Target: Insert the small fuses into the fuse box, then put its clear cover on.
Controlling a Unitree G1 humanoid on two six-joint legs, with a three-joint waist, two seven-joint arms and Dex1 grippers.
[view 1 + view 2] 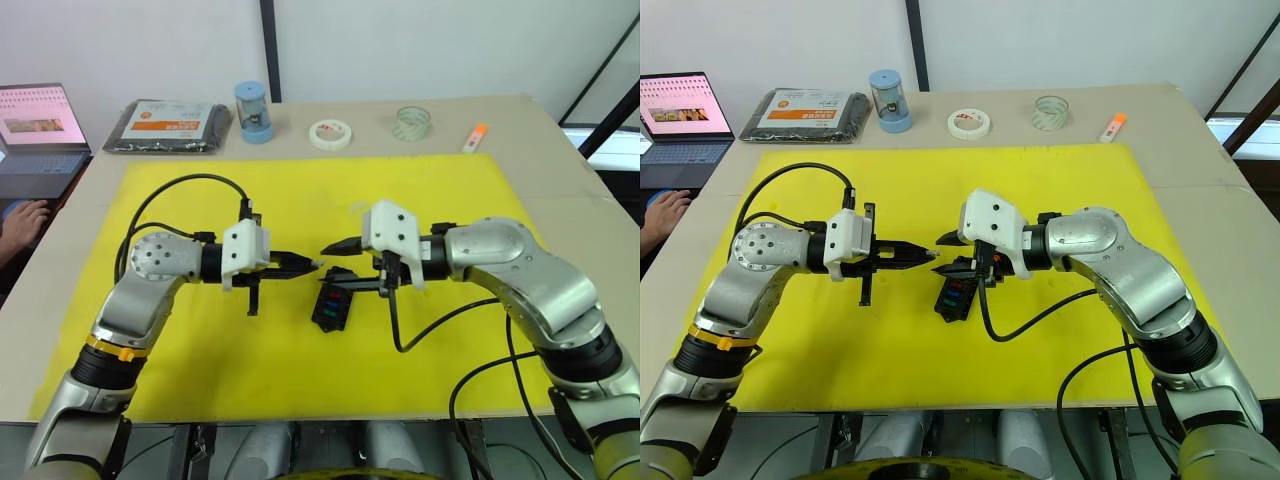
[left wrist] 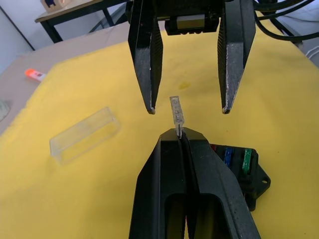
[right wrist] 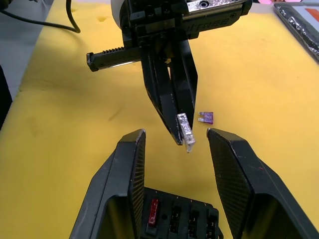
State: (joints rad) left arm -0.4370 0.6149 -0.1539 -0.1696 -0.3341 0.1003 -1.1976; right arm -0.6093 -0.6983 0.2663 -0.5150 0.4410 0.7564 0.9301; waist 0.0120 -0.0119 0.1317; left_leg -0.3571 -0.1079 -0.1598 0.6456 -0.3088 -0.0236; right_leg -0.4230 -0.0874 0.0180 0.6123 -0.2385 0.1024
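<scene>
- Left wrist view: left end effector (image 2: 180, 137) pinches a pale clear fuse (image 2: 176, 113) by its blades, fingers pressed together
- Right end effector (image 2: 188, 108) faces it, spread wide around that fuse, not touching
- Fuse box (image 1: 331, 306) lies on the yellow mat just below, red, blue and green fuses seated
- Clear cover (image 2: 84, 134) waits nearby; a purple fuse (image 3: 205, 117) is loose
- Risk: a skewed handover could drop the tiny fuse, since the grip is slim

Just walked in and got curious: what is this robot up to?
It is filling a fuse box on a yellow mat. The left gripper pinches a clear fuse and holds it between the open fingers of the right gripper, above the box. Some fuses already sit in slots; a purple fuse and the cover lie on the mat.
</scene>
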